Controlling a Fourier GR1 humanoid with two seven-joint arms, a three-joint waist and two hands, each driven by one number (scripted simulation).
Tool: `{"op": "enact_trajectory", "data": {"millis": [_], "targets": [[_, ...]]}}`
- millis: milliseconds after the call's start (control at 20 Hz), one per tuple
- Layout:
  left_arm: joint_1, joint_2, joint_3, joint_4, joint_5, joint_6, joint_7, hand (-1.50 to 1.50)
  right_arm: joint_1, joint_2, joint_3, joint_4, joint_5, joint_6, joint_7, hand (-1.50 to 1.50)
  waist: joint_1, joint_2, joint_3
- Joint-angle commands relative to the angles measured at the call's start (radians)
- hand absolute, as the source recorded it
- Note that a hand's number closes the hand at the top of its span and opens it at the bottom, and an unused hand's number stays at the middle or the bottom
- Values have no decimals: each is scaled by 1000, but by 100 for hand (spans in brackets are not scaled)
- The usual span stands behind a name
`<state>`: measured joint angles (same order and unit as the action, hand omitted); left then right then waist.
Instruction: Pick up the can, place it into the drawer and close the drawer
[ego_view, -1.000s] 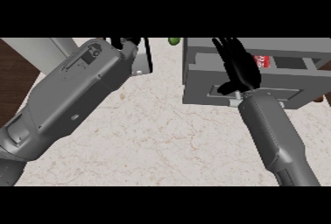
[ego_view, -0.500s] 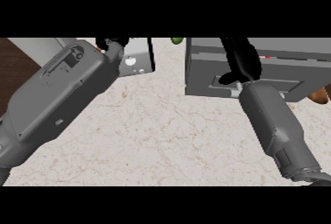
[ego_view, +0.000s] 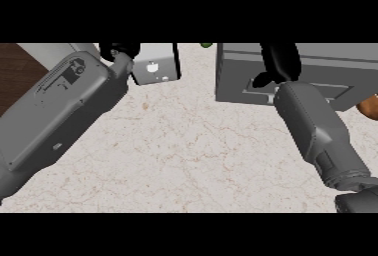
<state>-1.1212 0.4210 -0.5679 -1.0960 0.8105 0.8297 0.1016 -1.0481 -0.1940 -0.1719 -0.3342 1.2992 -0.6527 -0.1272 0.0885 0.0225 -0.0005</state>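
The right hand (ego_view: 279, 62) is at the front of the grey drawer unit (ego_view: 332, 62) at the upper right of the bench (ego_view: 192, 160), its black fingers (ego_view: 275, 52) stretched straight toward the far edge, the thumb out to the left near the front panel's recessed handle (ego_view: 295, 92). The drawer front sits flush with the unit, so it looks closed. The can does not show anywhere in the head view (the hand and forearm cover part of the unit). The left hand (ego_view: 118, 51) is at the upper left, mostly cut off by the view's top edge; whether its fingers are curled or straight cannot be told. Just right of it stands a light grey boxy appliance (ego_view: 156, 64). A small green thing (ego_view: 206, 45) peeks at the far edge, and a brown object (ego_view: 369, 106) sits at the right edge beside the unit.
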Motion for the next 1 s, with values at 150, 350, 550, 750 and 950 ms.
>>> {"op": "enact_trajectory", "data": {"millis": [150, 350, 550, 750, 950], "targets": [[33, 26, 0, -67, -14, 2, 31, -150, -118, -60, -31, 83, 5, -10, 27, -150, 22, 9, 3], [31, 20, -5, -90, -23, 24, 52, -150, -150, -79, -40, 113, 4, 3, 39, -150, 25, 10, 3], [31, 34, 9, -100, -21, 0, 54, -150, -211, -62, -72, 137, -43, 107, -52, -150, 37, 19, 4], [23, 52, 12, -102, -23, 3, 77, -150, -193, 7, -230, 128, -225, 151, -160, -150, 25, 15, 8], [57, 47, -4, -140, -30, 7, 70, -150, -186, 11, -364, 132, -365, 224, -232, -150, 36, 14, 9]]}}
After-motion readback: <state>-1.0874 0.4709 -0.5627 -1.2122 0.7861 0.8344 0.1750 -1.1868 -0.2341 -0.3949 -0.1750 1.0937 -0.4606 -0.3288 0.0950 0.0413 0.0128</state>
